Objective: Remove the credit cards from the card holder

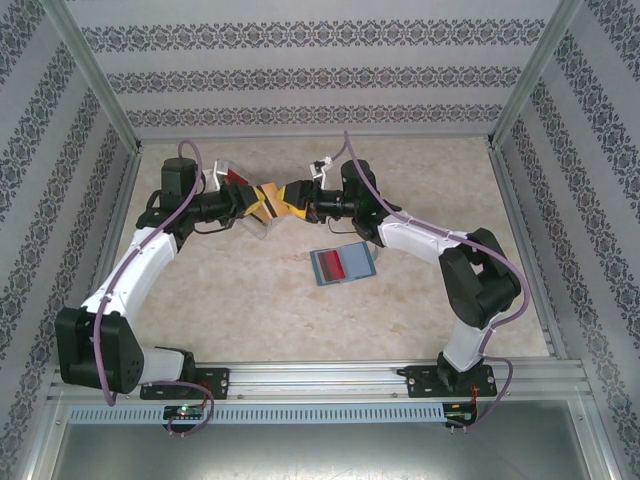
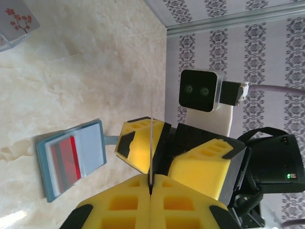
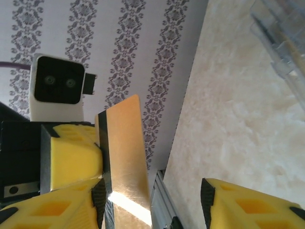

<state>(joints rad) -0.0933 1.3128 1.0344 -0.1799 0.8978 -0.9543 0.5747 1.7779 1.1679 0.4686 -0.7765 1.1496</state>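
1. One orange-yellow credit card [image 3: 124, 143], pinched between the pressed-together fingers of the left hand [image 2: 150, 183] and sticking out past their tips.
2. One right hand [image 3: 152, 188], fingers spread, meeting the left hand tip to tip. The card stands in its gap, close to one finger; contact cannot be told.
3. One card holder [image 1: 342, 264], lying open on the table [image 1: 250, 300], near the right hand and apart from both hands. A red credit card [image 2: 72, 152] sits in its pocket.

No legible txt, nos., brands or signs anywhere. Closest thing: red blossom print on white card [image 2: 19, 21], 10 o'clock in left wrist view, a pic w/ no lettering. Orange-yellow card [image 3: 125, 152]: black stripe, no readable print. Card holder [image 2: 44, 172], 8 o'clock, and its red card [image 2: 71, 157]: no readable print.
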